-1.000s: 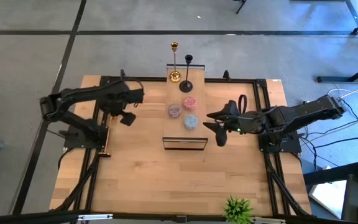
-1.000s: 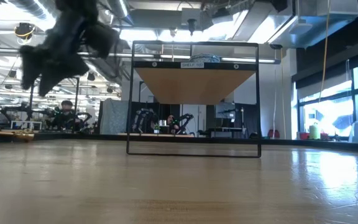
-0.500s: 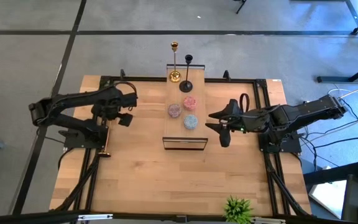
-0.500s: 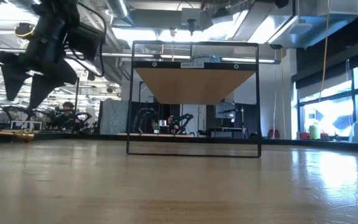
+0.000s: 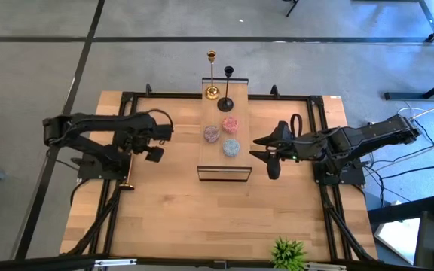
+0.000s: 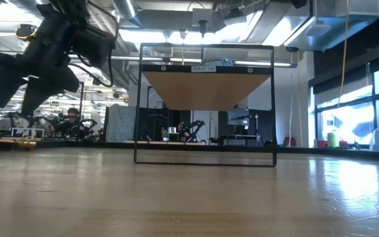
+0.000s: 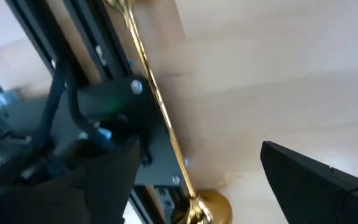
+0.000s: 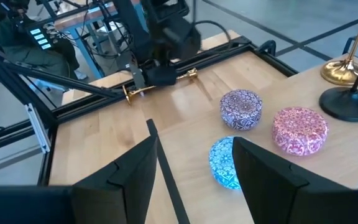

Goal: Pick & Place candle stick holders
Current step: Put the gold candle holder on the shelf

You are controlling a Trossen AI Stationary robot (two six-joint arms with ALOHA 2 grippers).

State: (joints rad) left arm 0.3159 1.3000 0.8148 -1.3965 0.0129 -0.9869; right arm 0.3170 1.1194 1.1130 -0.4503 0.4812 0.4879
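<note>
Two candle stick holders stand upright on the far end of the shelf point(image 5: 223, 172): a shiny gold one point(image 5: 212, 75) and, just beside it, a black one point(image 5: 227, 90), each with a round flared base. A third gold candle stick holder point(image 7: 157, 106) lies flat on the desk, well apart from the shelf.

Even, bright overhead light falls on the bench point(image 5: 172, 203) in the high view, with only soft, short shadows. In the low view the windows point(image 6: 347, 122) at the right blow out white and throw a glare streak across the wood, and the near surface is out of focus. The left wrist view is smeared and blurred; the gold candlestick point(image 7: 160, 109) catches highlights. The right wrist view is sharp and evenly lit.
</note>
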